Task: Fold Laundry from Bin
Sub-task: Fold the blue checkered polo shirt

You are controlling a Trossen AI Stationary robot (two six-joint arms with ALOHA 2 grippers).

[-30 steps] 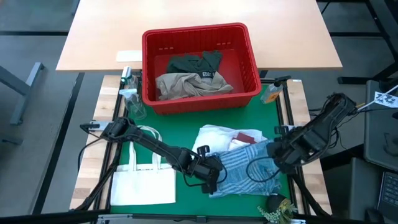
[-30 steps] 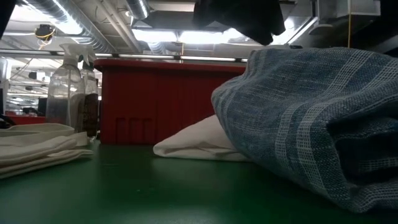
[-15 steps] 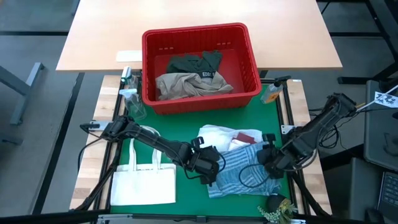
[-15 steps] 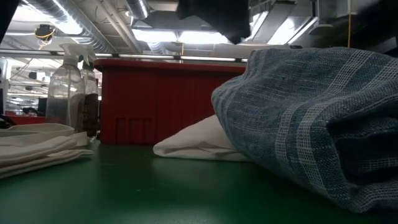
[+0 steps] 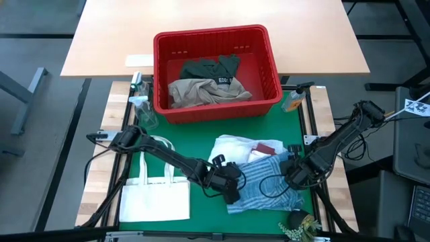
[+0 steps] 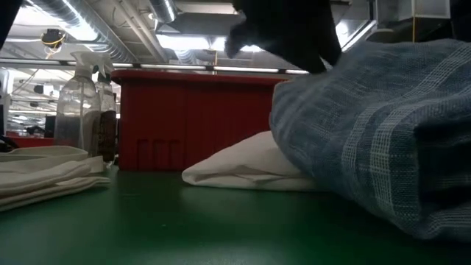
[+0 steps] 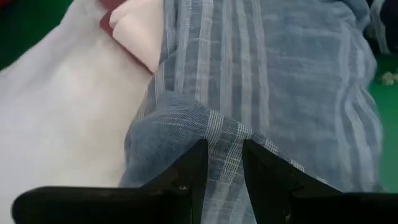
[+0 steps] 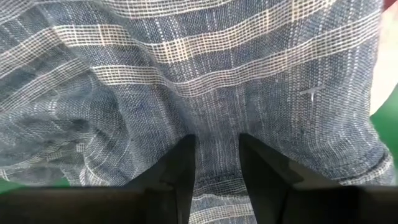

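Between both grippers, striped cloth

a maroon cloth lies mostly buried under white cloth; the striped cloth runs off the low view's right edge.

One red bin holding two garments: dark green, tan. Three garments on the green surface: striped blue, white, maroon. One tote bag. Two spray bottles.
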